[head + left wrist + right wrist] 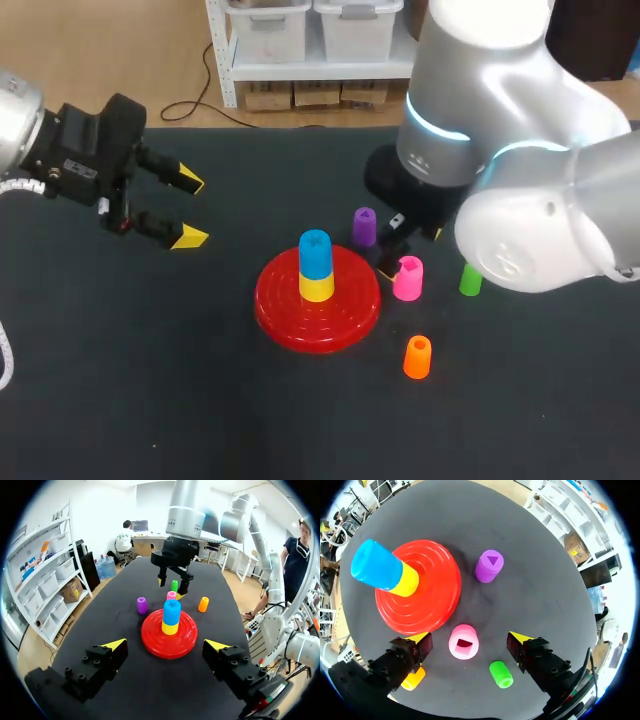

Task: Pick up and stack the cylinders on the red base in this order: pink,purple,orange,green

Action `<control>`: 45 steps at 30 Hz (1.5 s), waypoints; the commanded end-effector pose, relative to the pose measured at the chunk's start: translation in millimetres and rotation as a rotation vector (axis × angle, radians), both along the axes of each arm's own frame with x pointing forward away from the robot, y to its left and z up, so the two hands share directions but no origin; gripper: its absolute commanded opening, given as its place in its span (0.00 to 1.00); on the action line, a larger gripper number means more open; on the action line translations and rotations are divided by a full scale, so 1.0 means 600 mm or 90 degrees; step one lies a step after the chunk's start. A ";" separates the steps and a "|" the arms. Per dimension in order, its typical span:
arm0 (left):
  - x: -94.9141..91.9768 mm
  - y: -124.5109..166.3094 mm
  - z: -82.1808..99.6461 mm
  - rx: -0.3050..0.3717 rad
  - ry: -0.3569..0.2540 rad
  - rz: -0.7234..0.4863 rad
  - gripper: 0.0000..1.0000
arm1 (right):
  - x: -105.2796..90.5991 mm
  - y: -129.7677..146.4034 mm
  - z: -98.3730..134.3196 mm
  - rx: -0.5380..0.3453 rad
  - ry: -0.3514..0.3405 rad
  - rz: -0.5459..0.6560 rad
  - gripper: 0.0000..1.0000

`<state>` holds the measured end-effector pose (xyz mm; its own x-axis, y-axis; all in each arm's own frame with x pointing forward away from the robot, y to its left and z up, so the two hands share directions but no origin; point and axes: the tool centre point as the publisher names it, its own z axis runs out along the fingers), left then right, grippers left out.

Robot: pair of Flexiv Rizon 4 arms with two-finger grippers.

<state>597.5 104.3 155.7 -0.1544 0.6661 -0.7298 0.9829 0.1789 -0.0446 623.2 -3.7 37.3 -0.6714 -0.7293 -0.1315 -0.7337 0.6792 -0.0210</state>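
Note:
The red base (318,303) sits mid-table and carries a yellow cylinder (317,287) with a blue cylinder (315,253) on top of it. To its right stand the pink cylinder (408,278), purple cylinder (364,227), green cylinder (470,279) and orange cylinder (417,356). My right gripper (469,638) hangs open over the pink cylinder (464,647), which lies between its fingers without touching them. My left gripper (188,209) is open and empty, off to the left of the base.
In the right wrist view the purple cylinder (489,566) is ahead of the gripper, while the green cylinder (501,674) and orange cylinder (413,678) lie behind its fingers. The red base (435,600) is close beside the pink one.

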 end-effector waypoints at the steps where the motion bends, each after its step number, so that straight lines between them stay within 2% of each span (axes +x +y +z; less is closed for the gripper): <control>1: -0.001 0.001 -0.002 -0.002 -0.002 0.000 1.00 | -0.009 -0.006 0.001 0.004 -0.010 -0.001 1.00; 17: -0.001 0.001 -0.002 -0.002 -0.002 0.000 1.00 | -0.009 -0.006 0.001 0.004 -0.010 -0.001 1.00; 23: -0.001 0.001 -0.002 -0.002 -0.002 0.000 1.00 | -0.010 0.000 -0.011 -0.062 0.010 0.011 1.00; 38: -0.001 0.001 -0.002 -0.002 -0.002 0.000 1.00 | -0.012 -0.009 -0.003 -0.032 0.035 -0.013 1.00; 40: -0.001 0.001 -0.002 -0.002 -0.002 0.000 1.00 | -0.014 -0.011 -0.004 -0.028 0.035 -0.012 0.91; 41: -0.001 0.001 -0.002 -0.002 -0.002 0.000 1.00 | -0.016 -0.011 -0.004 -0.023 0.038 -0.011 0.91; 45: -0.001 0.001 -0.002 -0.002 -0.002 0.000 1.00 | -0.022 -0.012 -0.006 -0.020 0.043 -0.011 0.69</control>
<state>597.5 104.3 155.7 -0.1544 0.6660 -0.7298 0.9829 0.1789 -0.0446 613.5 -8.3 33.2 -0.6905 -0.7212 -0.0559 -0.7225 0.6914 0.0052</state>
